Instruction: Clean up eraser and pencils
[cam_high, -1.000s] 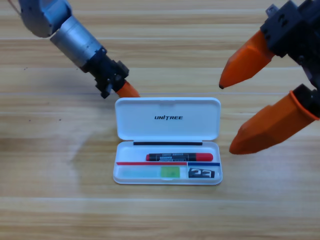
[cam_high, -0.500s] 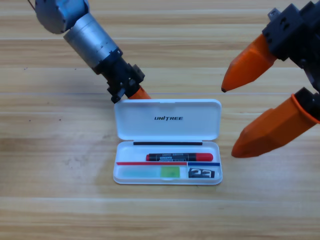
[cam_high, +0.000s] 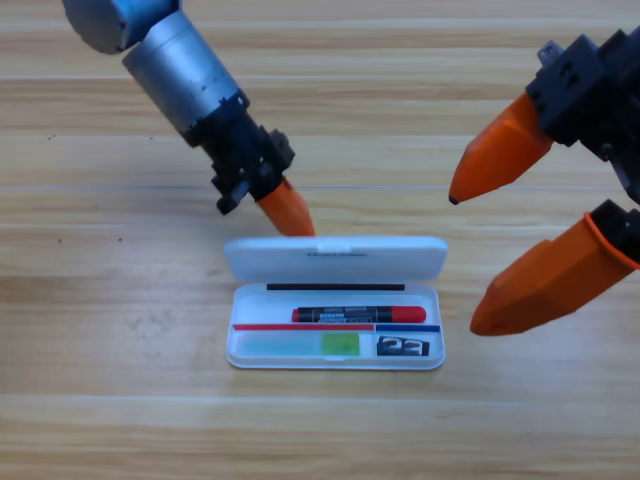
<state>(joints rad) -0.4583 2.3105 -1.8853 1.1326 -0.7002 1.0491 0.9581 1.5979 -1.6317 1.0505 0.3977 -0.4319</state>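
A: Which step are you on? Everything looks packed: the red-ended pencil (cam_high: 358, 314) lies in the far slot of the white case (cam_high: 335, 352), the pale green-ended pencil (cam_high: 303, 345) sits in the near slot on the left, and the eraser (cam_high: 404, 347) is just right of it in the near-right pocket.

B: So sorting is done, I'd judge; closing the case is what's in hand. Your left gripper (cam_high: 290, 210) is at the far edge of the lid (cam_high: 335, 256), tip touching or just beside it, and the lid stands tilted up rather than flat on the table (cam_high: 100, 350).

A: Jaws on the left one?

B: Cannot tell, only 1 orange tip shows (the other is hidden behind it).

A: And the right gripper (cam_high: 490, 250)?

B: Waiting at the right edge, 2 jaws wide apart, holding nothing, well clear of the case.

A: Next move?

B: Probably you push the lid toward the near side and down until it seats on the base. Watch that the case doesn't slide along the table; the contents lie low enough that they shouldn't block it.
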